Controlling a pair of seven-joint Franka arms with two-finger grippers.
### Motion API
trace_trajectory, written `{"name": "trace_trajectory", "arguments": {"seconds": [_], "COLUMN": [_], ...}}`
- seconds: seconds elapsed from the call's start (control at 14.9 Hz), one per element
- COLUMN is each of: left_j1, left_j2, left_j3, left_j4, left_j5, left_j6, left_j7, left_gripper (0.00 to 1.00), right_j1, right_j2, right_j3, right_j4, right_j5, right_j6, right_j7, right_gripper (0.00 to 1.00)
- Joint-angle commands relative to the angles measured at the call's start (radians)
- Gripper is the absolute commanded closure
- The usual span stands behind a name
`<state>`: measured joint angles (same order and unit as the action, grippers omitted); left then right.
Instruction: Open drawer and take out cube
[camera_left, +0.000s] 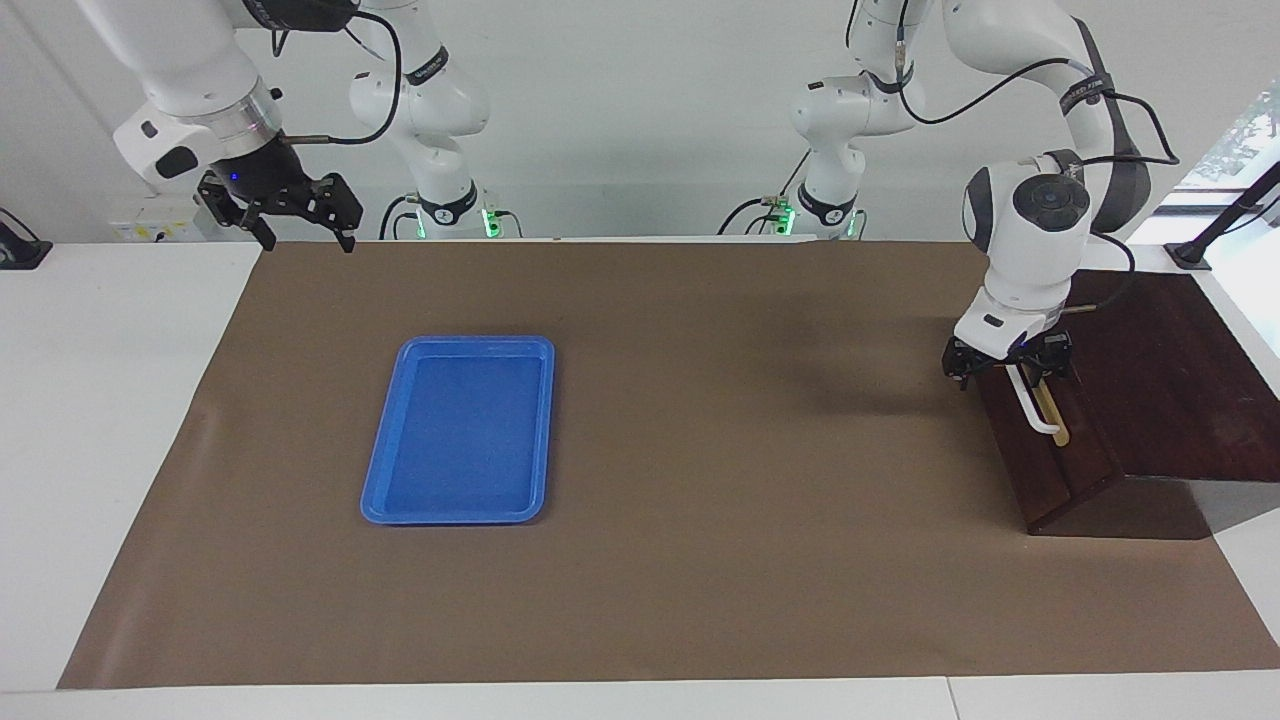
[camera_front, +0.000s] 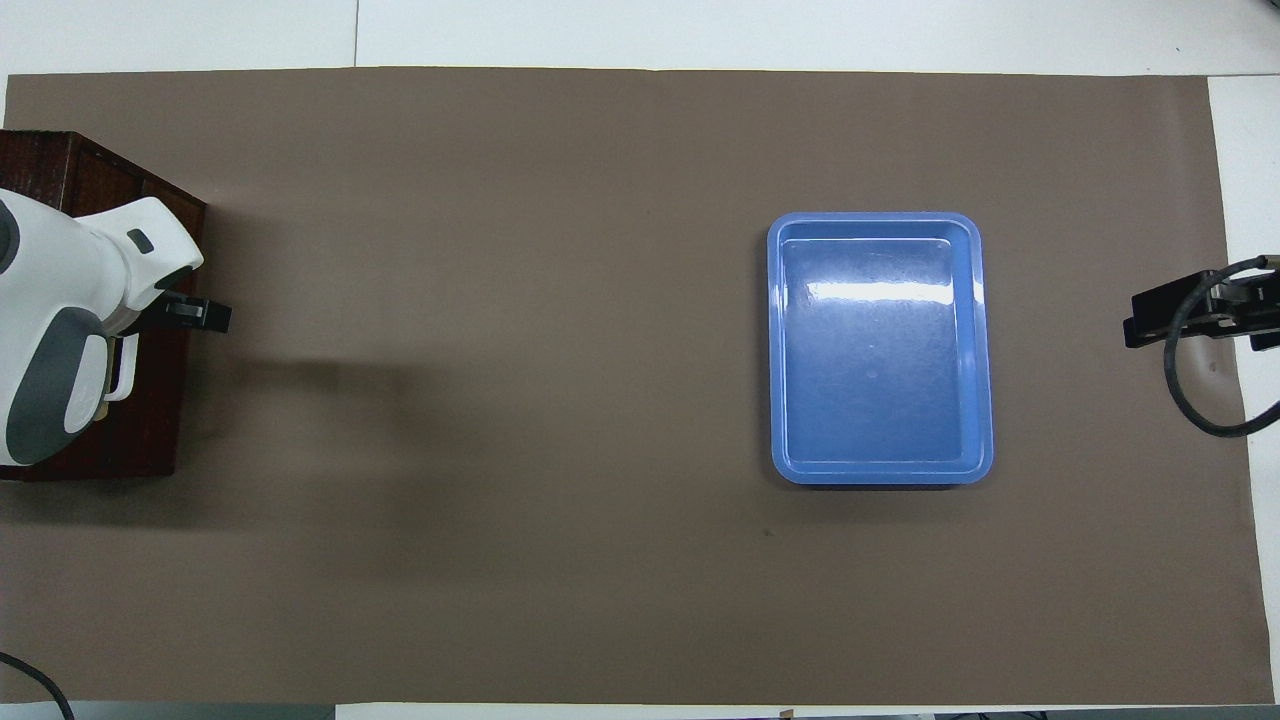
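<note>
The left pincer (camera_left: 1008, 368) is sitting spread at the drawer (camera_left: 1040, 450), its fingers astride the upper end of the white handle (camera_left: 1035, 412), not yet pinching it. The drawer is staying shut in its box (camera_left: 1160, 390) at the left arm's end of the table (camera_left: 100, 400). The cube is hidden. The right pincer (camera_left: 295, 222) is waiting spread over the mat's (camera_left: 700, 450) end near its base. A blue tray (camera_left: 460, 430) is lying toward that end.

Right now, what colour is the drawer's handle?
White: the handle shows best in the facing view, mounted on a tan strip.
</note>
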<state>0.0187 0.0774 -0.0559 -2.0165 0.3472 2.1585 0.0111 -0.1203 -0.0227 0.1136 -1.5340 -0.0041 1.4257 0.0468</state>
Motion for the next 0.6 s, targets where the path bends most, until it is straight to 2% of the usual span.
{"name": "trace_trajectory", "arguments": {"seconds": [0.0, 0.54], "left_j1": [0.015, 0.03], "left_j2": [-0.001, 0.007], "left_j3": [0.001, 0.001], "left_j4": [-0.015, -0.036], "left_j5": [0.022, 0.022], "left_j6": [0.041, 0.084], "left_j7": [0.003, 0.006], "left_gripper": [0.0, 0.0], "right_j1": [-0.015, -0.016], "right_j2": [-0.002, -0.002], "right_j3": [0.008, 0.003], "right_j4": [-0.003, -0.003], "right_j5": [-0.011, -0.011], "right_j6": [0.013, 0.013], "right_j7": [-0.036, -0.038], "right_gripper": [0.0, 0.0]}}
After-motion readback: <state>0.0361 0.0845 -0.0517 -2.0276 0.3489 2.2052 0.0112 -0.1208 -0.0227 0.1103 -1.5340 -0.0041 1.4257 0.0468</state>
